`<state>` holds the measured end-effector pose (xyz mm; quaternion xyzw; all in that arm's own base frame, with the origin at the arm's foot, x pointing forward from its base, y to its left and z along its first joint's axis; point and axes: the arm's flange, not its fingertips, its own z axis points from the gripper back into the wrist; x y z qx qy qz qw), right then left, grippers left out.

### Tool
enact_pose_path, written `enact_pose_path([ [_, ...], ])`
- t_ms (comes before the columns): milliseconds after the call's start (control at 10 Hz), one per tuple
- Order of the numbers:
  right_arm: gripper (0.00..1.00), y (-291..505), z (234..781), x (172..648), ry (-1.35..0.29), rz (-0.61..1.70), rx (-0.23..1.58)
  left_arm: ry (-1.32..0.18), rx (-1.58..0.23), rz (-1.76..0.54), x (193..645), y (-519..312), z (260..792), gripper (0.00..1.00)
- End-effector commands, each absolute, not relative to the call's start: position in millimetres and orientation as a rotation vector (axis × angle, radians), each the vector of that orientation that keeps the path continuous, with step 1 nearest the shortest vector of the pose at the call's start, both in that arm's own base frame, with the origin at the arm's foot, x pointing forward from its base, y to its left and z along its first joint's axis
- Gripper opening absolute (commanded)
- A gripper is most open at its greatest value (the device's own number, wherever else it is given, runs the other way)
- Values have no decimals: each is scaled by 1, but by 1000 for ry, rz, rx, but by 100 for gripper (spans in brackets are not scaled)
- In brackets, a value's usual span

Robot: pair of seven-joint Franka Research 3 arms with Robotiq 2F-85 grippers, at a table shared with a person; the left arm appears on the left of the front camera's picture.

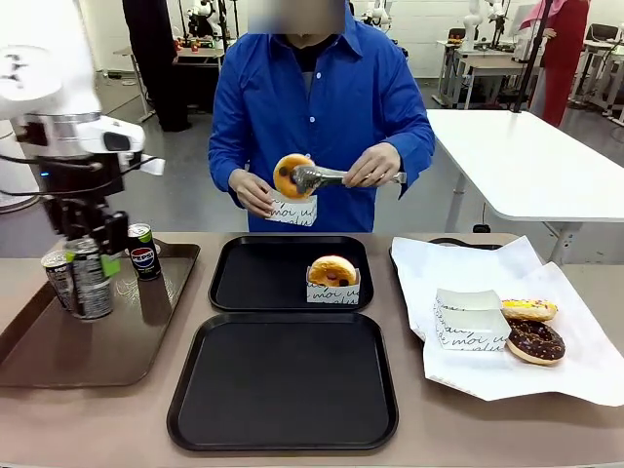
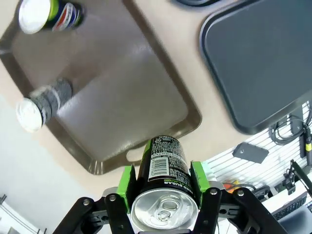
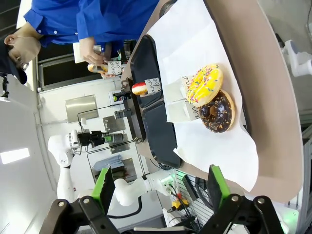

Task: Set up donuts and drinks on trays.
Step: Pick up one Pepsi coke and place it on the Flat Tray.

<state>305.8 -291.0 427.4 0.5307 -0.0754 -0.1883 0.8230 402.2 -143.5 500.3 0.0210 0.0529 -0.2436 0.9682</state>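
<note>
In the front view, the left tool (image 1: pixel 91 265) is over the brown tray (image 1: pixel 58 361) at the left end of the table (image 1: pixel 97 429). A black can (image 1: pixel 91 288) sits right between its fingers, gripped on both sides. A second can (image 1: pixel 58 278) is just beside it, and a Pepsi can (image 1: pixel 144 251) stands near. In the middle, the far tray (image 1: pixel 244 283) has a sleeved donut (image 1: pixel 332 278) on it, and the near tray (image 1: pixel 283 390) lies in front of it. The person holds a glazed donut (image 1: pixel 291 175) in tongs (image 1: pixel 336 177) over a paper sleeve (image 1: pixel 292 210) that says "moi". On the white paper (image 1: pixel 468 263) at the right, a yellow donut (image 1: pixel 528 310) touches a chocolate donut (image 1: pixel 534 341). In the left wrist view, the green pads (image 2: pixel 127 183) press the black can's sides, about half closed. The can shows a barcode and the word "SUGAR". In the right wrist view, the right tool (image 3: pixel 160 195) is wide open and holds nothing. The two donuts on the paper lie well ahead of it.
</note>
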Motion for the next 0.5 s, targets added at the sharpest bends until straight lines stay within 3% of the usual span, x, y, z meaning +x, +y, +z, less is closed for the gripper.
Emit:
enact_pose_path([
  [0, 100, -290, 427, 305, -167, -390, 1142, 115, 54, -517, 446, -184, 520, 57],
  [400, 100, -290, 427, 305, -167, -390, 1142, 85, 34, -561, 506, -251, 501, 57],
])
